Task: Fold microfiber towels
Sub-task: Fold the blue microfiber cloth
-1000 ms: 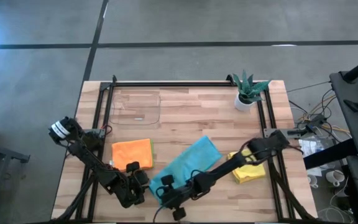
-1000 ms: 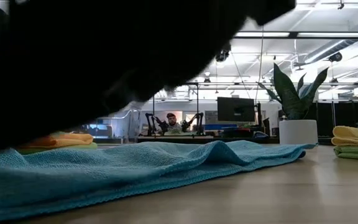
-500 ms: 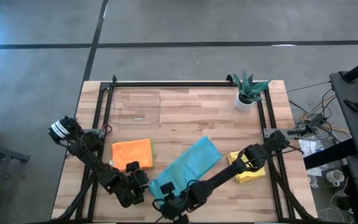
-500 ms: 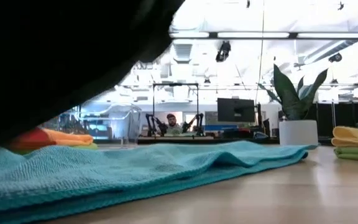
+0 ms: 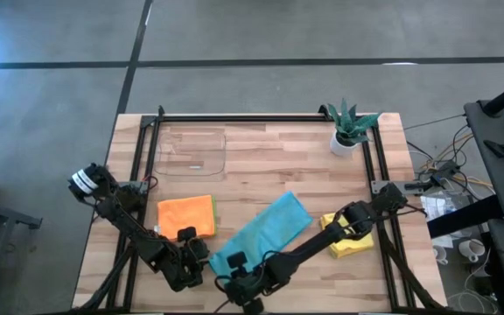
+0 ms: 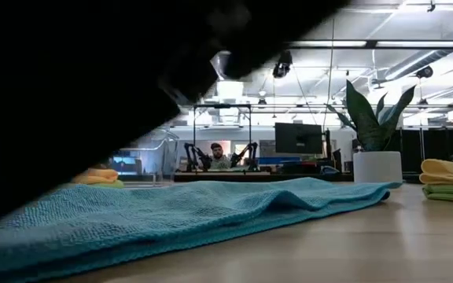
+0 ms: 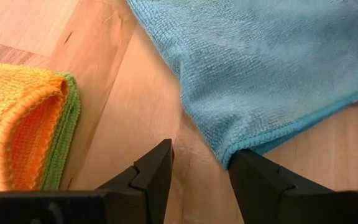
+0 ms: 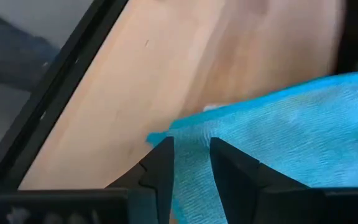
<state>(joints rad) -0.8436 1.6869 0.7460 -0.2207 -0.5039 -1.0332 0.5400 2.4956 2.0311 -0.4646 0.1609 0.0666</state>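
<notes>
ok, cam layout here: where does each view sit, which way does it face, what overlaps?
High: overhead, straight down on table, both arms.
Low: tabletop height, level across teal towel to the room; a dark arm blocks the upper left.
Left wrist: past left gripper, open, at a towel corner.
Right wrist: right gripper astride the towel's edge.
Shared: all four show the teal towel.

Teal blue towel point(image 5: 265, 229), plain with a fine looped weave, on a pale wood table point(image 5: 261, 166) of light and darker strips. Orange towel point(image 5: 186, 214) over a lime green one point(image 7: 59, 134), only its edge showing. Yellow towel point(image 5: 350, 241) over what seems another green one point(image 6: 451, 193). Green plant point(image 5: 351, 121) in a white pot. Clear tray point(image 5: 191, 150). Black table frame.
</notes>
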